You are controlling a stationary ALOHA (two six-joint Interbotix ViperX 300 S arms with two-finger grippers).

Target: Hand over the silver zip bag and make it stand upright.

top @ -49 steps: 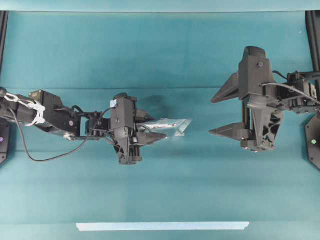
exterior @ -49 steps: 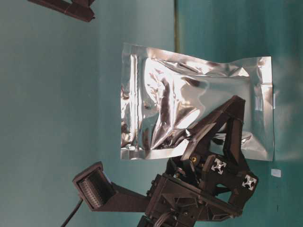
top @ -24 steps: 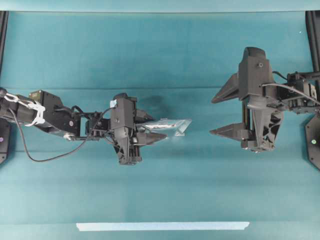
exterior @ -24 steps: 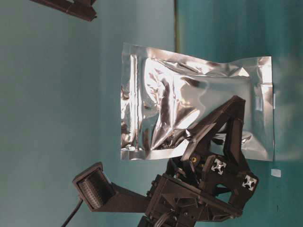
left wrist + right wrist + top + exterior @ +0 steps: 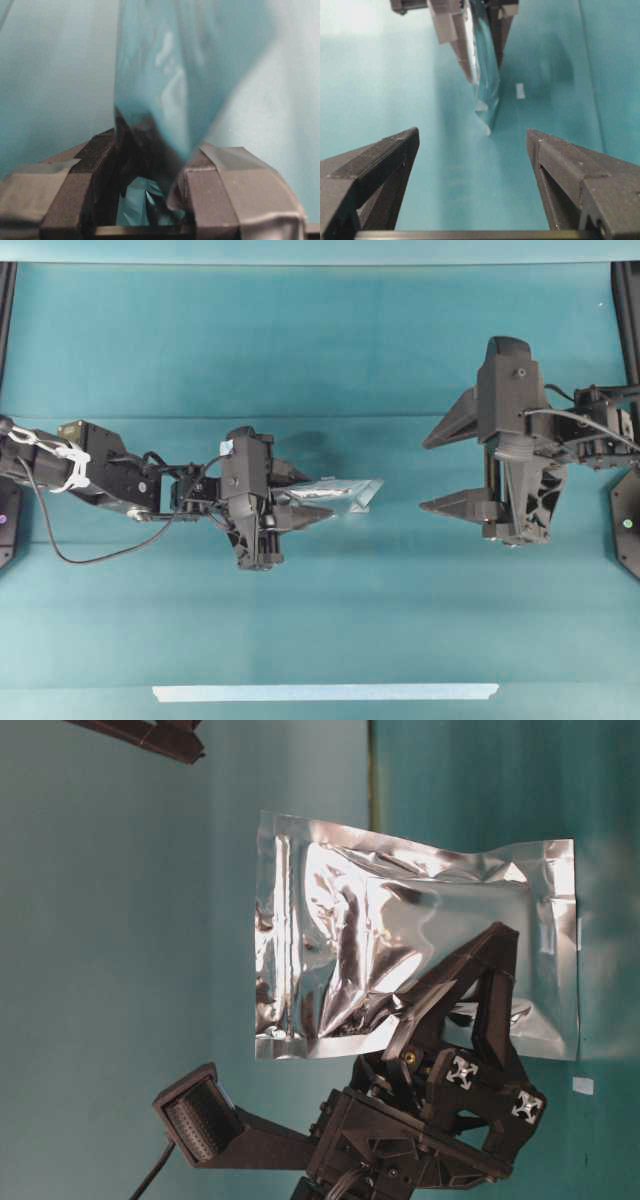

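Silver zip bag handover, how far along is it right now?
Done: the left gripper has the silver zip bag clamped and standing on the table. In hand: holding it upright; the right gripper is open and apart from it. Left: at most letting go of it.

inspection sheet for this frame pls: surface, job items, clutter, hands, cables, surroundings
Surface: teal table, bare around the arms.
Job's things: silver zip bag held on edge, standing on the table, its free end toward the right hand.
Clutter: pale tape strip near the front edge; small white scrap on the table.
Hands: left hand shut on the bag; right hand open, apart from the bag.
Cables: black cable looping under the left arm; thin one on the right arm.
Surroundings: dark frame posts at both sides.
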